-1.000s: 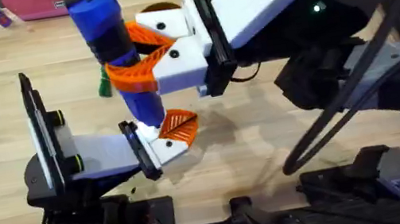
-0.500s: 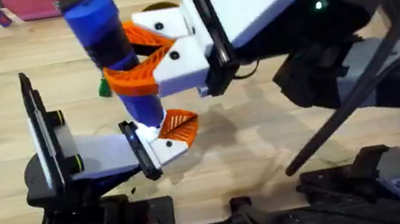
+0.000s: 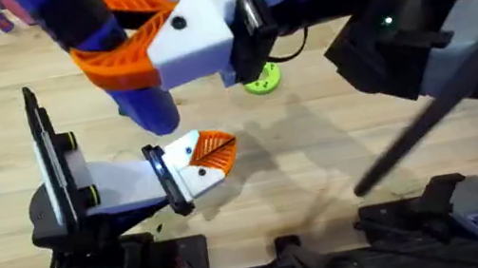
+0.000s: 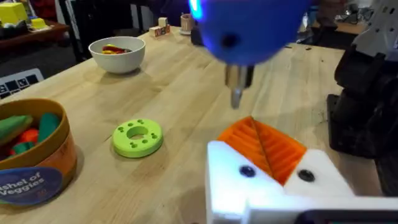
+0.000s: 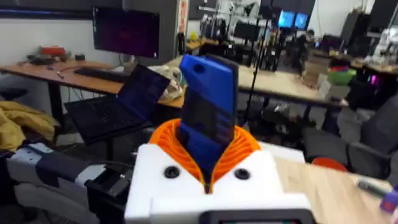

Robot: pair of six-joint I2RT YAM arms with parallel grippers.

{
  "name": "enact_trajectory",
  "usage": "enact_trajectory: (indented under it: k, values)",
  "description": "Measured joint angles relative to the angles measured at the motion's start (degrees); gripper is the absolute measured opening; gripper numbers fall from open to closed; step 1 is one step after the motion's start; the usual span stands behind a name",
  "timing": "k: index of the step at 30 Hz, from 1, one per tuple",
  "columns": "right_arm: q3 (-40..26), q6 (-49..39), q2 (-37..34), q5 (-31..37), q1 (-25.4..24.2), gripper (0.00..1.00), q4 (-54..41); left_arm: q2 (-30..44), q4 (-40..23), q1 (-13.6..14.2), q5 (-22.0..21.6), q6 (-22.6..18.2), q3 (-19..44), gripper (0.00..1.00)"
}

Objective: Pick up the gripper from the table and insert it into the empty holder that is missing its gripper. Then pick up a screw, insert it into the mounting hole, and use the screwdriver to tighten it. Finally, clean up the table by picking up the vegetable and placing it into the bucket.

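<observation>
From overhead, my right hand (image 3: 142,39) is clenched on the blue cylindrical electric screwdriver (image 3: 147,110), raised above the orange ribbed pad (image 3: 213,150) of my left hand.

In the left wrist view, the thin metal tip (image 4: 237,96) hangs just above that pad; whether my left hand is open, I cannot tell. The orange-brown bucket (image 4: 34,177) sits beyond the round green holed disc (image 4: 137,137) on the wooden worktop (image 4: 180,93).

From the right wrist, the orange pads (image 5: 239,146) pinch the screwdriver. If the tip drifts, I judge it may miss the screw.
</observation>
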State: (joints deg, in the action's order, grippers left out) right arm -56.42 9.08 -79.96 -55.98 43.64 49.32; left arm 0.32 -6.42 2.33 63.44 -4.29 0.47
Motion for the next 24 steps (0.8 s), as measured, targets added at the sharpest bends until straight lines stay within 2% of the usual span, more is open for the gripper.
enact_trajectory:
  k: [7, 12, 17, 24]
  values:
    - [-0.02, -3.29, 0.0, 4.75, -4.75, 0.024, -16.14, -0.01, 0.0, 0.0, 0.0, 0.0, 0.0, 0.006]
    - [-0.53, -9.91, 2.99, 10.78, -11.62, 0.024, -34.91, 0.0, 0.0, 0.0, 0.0, 0.0, 0.0, 0.006]
    - [-3.11, -21.62, 10.18, 17.26, -18.48, 0.024, -57.09, 0.0, 0.0, 0.0, 0.0, 0.0, 0.0, 0.006]
    - [-5.5, -44.5, 19.14, 30.26, -23.84, 0.024, -81.41, 0.0, 0.0, 0.0, 0.0, 0.0, 0.0, 0.006]
